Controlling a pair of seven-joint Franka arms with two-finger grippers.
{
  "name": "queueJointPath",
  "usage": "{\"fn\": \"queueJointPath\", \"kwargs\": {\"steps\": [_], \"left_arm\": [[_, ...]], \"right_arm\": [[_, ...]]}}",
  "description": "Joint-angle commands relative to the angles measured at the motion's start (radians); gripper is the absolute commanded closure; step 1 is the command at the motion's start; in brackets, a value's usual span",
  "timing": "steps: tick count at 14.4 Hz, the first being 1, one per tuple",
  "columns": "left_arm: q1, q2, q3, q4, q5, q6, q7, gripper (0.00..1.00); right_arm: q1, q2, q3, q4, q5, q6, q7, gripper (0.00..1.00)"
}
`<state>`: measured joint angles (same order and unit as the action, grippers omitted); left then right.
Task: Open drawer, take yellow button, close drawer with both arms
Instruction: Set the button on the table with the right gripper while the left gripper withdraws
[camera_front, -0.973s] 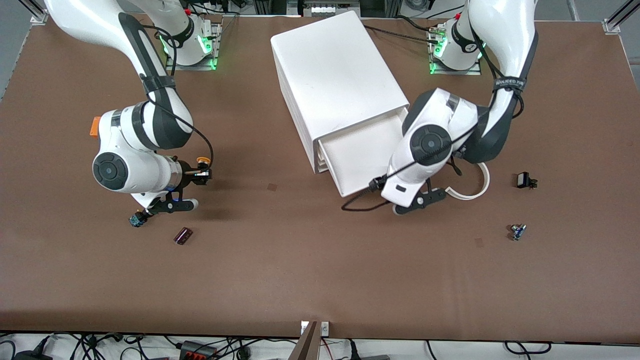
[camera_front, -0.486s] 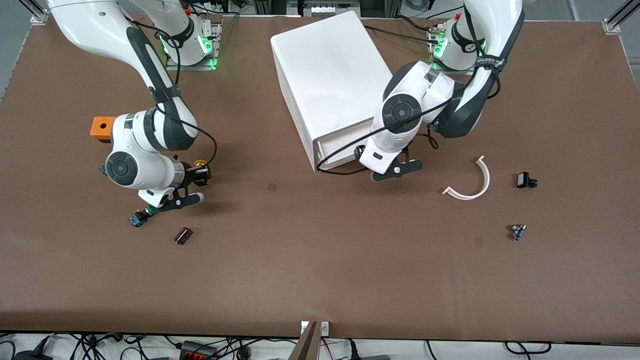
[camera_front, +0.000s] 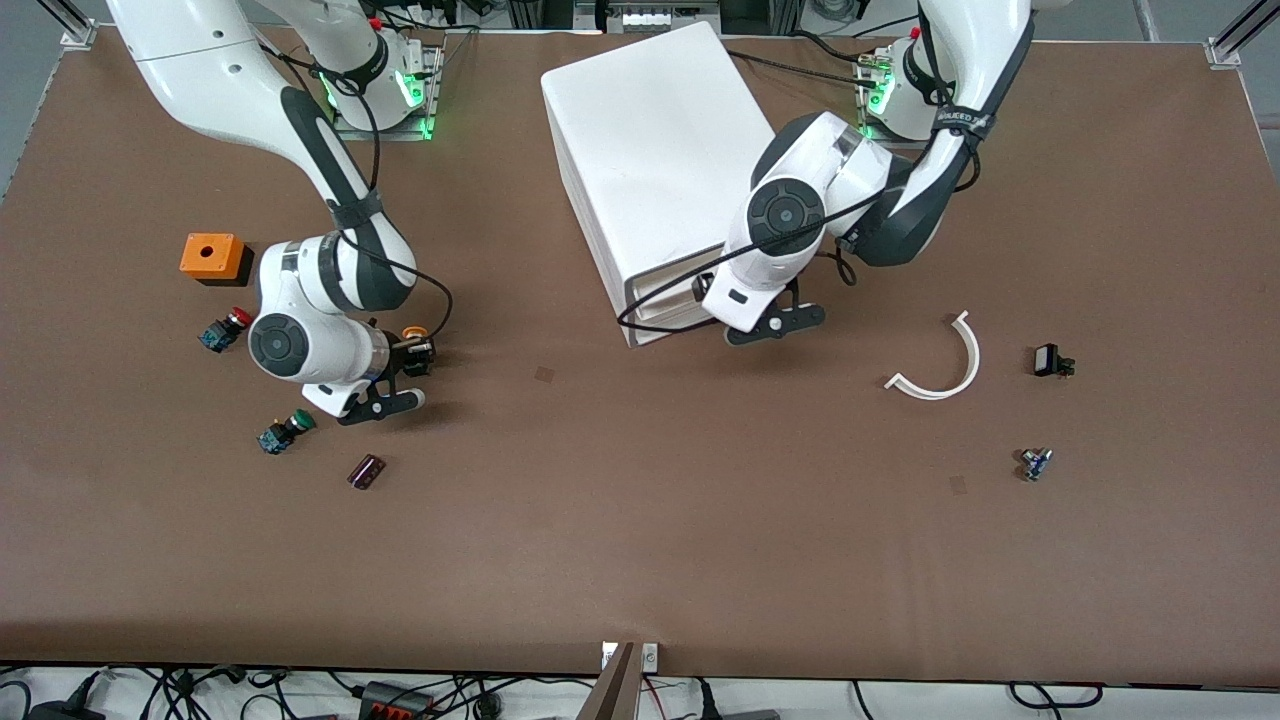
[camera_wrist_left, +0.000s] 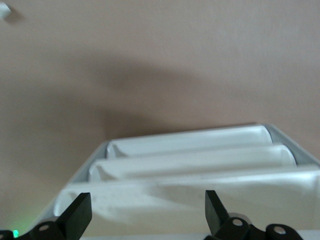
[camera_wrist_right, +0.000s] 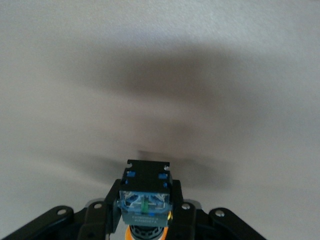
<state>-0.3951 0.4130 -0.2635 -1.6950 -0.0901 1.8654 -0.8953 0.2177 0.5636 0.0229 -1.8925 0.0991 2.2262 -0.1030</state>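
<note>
Orange-capped button (camera_front: 411, 331) sits clamped in your right gripper (camera_front: 408, 352) above the table (camera_front: 640, 520). Your left gripper (camera_front: 745, 310), fingers (camera_wrist_left: 80, 212) spread apart, is at the drawer (camera_wrist_left: 200, 197), which looks pushed in.

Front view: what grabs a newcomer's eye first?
The boxy white cabinet between the arm bases, with the left gripper open at its topmost white tray-drawer, which looks pushed in. Toward the right arm's end, the right gripper is shut on the orange-capped push button, above the brown table.
</note>
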Motion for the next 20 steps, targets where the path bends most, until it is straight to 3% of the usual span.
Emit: {"fn": "queueJointPath", "kwargs": {"steps": [1, 2, 4, 9, 13, 17, 20], "left_arm": [[0.016, -0.042, -0.029, -0.049, -0.043, -0.009, -0.004, 0.0], [0.025, -0.048, -0.028, -0.048, -0.043, -0.009, 0.01, 0.0], [0.051, -0.051, -0.028, -0.041, -0.037, -0.009, 0.03, 0.0], [0.152, -0.051, -0.019, 0.038, 0.061, -0.015, 0.189, 0.0], [0.228, -0.051, -0.017, 0.151, 0.217, -0.096, 0.358, 0.0], [0.321, -0.075, -0.017, 0.244, 0.27, -0.222, 0.563, 0.0], [0.419, -0.126, -0.019, 0.264, 0.256, -0.259, 0.764, 0.0]], "right_arm": [[0.009, 0.013, 0.003, 0.023, -0.048, 0.023, 0.02, 0.19], [0.005, 0.012, 0.003, 0.036, -0.052, 0.018, 0.04, 0.0], [0.008, -0.011, 0.003, 0.07, -0.053, -0.032, 0.107, 0.0], [-0.003, -0.069, -0.001, 0.306, -0.048, -0.337, 0.203, 0.0], [-0.009, -0.154, -0.031, 0.366, -0.052, -0.362, 0.2, 0.0], [-0.009, -0.177, -0.099, 0.516, -0.052, -0.509, 0.195, 0.0], [-0.009, -0.211, -0.158, 0.546, -0.048, -0.549, 0.198, 0.0]]}}
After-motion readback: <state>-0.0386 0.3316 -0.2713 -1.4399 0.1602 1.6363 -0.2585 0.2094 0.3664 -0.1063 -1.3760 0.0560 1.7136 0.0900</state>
